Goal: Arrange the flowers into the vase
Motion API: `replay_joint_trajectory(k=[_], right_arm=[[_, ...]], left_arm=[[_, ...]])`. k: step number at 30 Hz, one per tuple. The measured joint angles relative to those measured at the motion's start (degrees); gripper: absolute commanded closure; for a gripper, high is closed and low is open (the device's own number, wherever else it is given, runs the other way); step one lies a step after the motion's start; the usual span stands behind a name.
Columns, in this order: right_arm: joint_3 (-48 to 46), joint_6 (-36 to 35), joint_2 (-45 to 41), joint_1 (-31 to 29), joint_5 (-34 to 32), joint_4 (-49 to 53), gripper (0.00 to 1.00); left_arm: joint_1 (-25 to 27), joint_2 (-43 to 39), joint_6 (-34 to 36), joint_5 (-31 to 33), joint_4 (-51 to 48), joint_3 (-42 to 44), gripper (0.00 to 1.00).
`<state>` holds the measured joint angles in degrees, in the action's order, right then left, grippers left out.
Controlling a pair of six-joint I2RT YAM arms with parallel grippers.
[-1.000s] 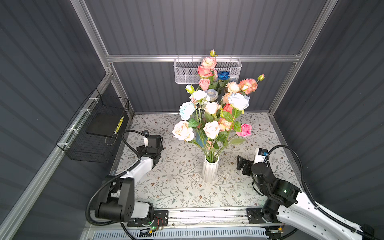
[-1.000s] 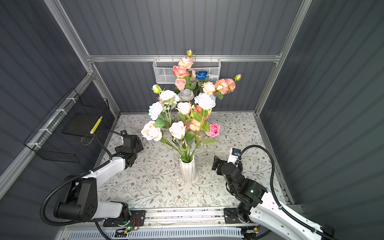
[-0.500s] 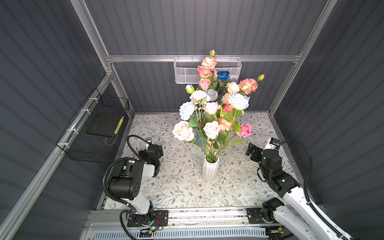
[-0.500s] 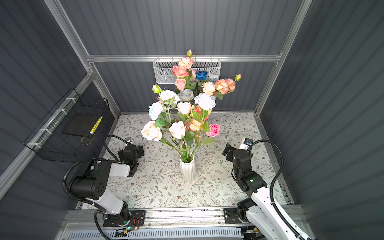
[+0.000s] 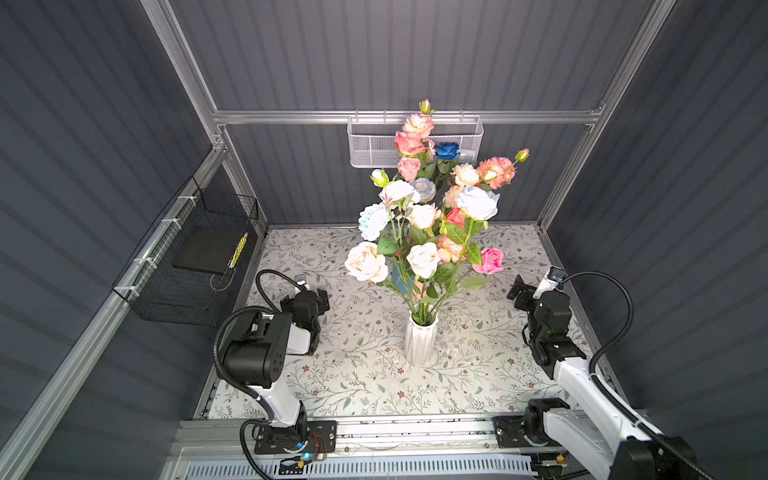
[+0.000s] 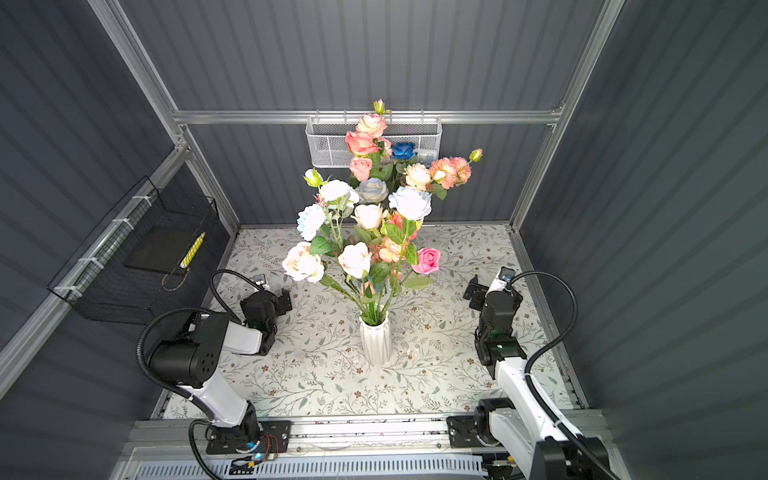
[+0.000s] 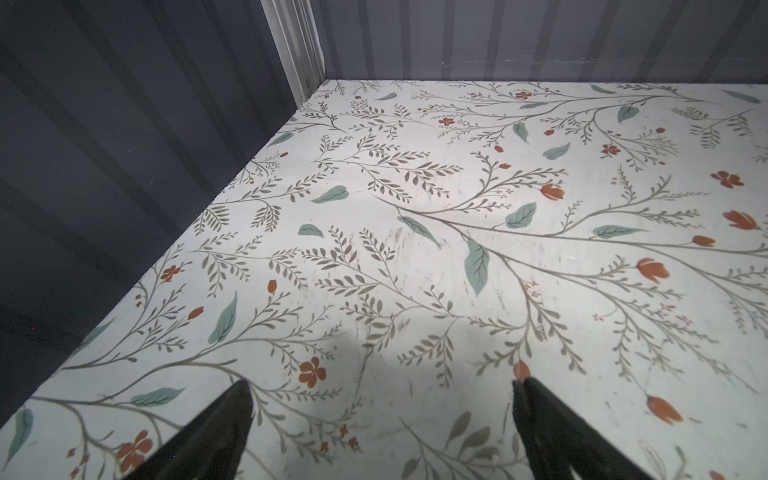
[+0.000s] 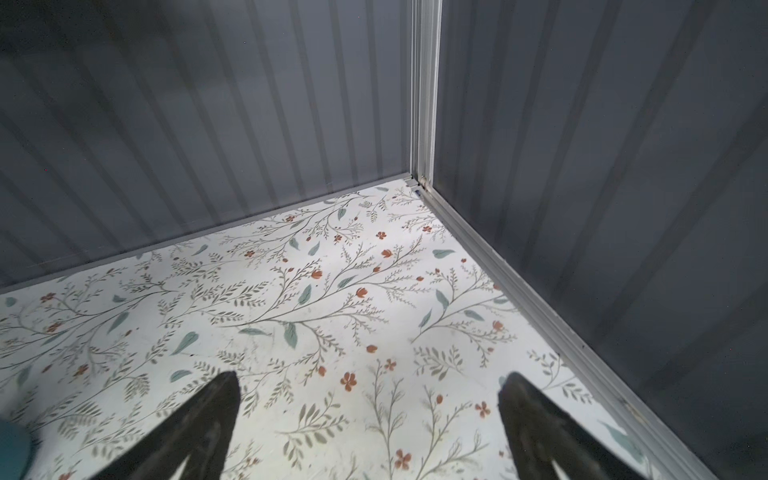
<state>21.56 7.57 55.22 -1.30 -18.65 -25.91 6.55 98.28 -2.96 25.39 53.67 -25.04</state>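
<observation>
flowers (image 5: 424, 216): standing up in the white vase (image 5: 420, 345), in the middle of the counter (image 5: 361, 374) | my left gripper (image 7: 381, 382): spread wide, holding nothing — low by the left edge | my right gripper (image 8: 368, 374): spread wide too, holding nothing — by the right edge, well apart from the vase

Dark grey ribbed metal walls (image 5: 415, 54) surround the pale floral-print floor (image 5: 357, 374) under the left gripper (image 7: 382, 382) and right gripper (image 8: 370, 376). A black wire basket (image 5: 174, 303) hangs on the wall beside the left gripper; a white mesh basket (image 5: 372, 145) hangs high ahead.
</observation>
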Motion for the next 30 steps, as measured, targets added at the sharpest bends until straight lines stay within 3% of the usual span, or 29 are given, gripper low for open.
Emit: replay_joint_trajectory(k=[4, 13, 21, 30], right_arm=[[-2.3, -2.1, 9.8, 3.1, 5.0, -9.2, 0.01], [-6.8, -4.1, 27.9, 3.4, 14.5, -29.1, 0.01], [-3.1, -4.2, 28.3, 4.4, 17.2, -28.8, 0.01], [-3.1, -3.5, 28.3, 4.4, 16.0, -29.0, 0.01]], left_arm=[[0.0, 0.0, 0.0, 0.0, 0.0, 0.0, 0.00], [0.0, 0.0, 0.0, 0.0, 0.0, 0.0, 0.00], [0.0, 0.0, 0.0, 0.0, 0.0, 0.0, 0.00], [0.0, 0.0, 0.0, 0.0, 0.0, 0.0, 0.00]])
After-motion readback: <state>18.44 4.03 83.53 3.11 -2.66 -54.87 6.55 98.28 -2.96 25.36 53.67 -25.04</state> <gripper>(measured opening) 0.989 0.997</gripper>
